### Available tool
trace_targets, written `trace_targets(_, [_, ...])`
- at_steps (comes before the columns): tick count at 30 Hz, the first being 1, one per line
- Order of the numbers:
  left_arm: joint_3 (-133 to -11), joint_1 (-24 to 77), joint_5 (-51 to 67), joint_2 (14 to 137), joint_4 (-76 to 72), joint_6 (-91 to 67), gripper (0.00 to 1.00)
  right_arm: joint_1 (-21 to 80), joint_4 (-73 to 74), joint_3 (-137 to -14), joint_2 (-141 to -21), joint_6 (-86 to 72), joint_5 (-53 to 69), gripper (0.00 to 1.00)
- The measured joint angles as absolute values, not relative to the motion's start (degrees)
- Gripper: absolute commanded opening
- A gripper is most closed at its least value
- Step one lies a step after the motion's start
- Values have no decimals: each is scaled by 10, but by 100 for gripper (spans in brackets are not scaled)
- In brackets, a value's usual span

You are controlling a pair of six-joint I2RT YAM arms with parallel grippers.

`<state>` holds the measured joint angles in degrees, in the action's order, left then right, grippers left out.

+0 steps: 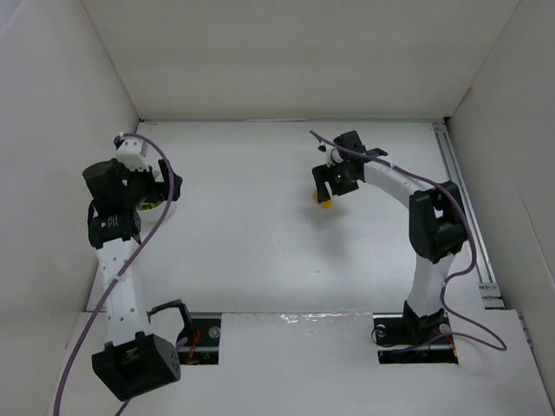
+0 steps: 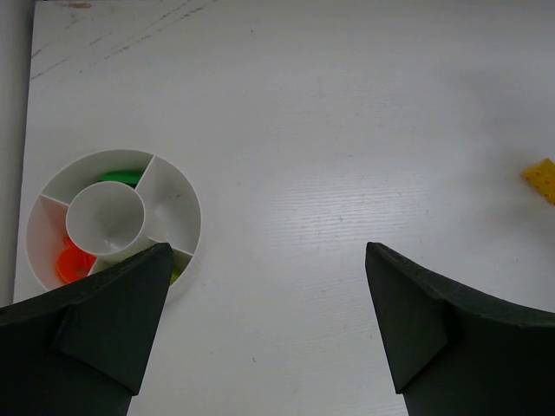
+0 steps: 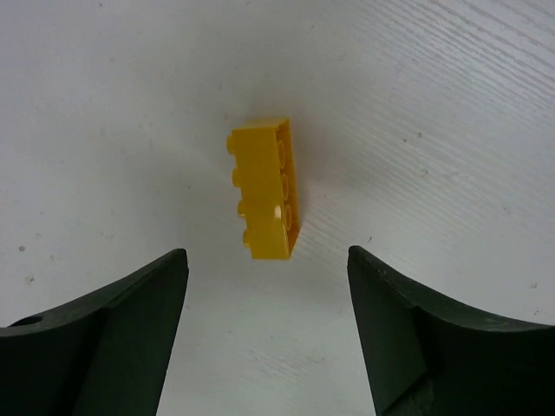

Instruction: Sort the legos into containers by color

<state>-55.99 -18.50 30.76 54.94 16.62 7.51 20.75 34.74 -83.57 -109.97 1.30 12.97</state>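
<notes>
A yellow lego (image 3: pixel 266 189) lies on its side on the white table, just ahead of my open right gripper (image 3: pixel 267 260), which hovers over it with nothing between the fingers. It shows as a yellow speck (image 1: pixel 325 204) under that gripper (image 1: pixel 332 185) in the top view, and at the right edge of the left wrist view (image 2: pixel 541 178). A round white container (image 2: pixel 178 195) with divided compartments holds an orange piece (image 2: pixel 73 263), a green piece (image 2: pixel 120 177) and a lime piece partly hidden by a finger. My left gripper (image 2: pixel 269 260) is open and empty beside it.
White walls enclose the table on the left, back and right. A metal rail (image 1: pixel 464 204) runs along the right side. Purple cables hang along both arms. The container sits close to the left wall.
</notes>
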Motion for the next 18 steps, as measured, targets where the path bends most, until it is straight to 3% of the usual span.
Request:
trace_targets(7, [-551,-185,310,548,158,77,90,230,340,-861,-1160,19,87,70])
trace_targets(15, [-547,-185,316,548,142,75,90,237,339,-869,-1178,24,59,19])
trace_targets(18, [-547,-185,345,552,136,70,89,238,326,-865,-1176,32,63,6])
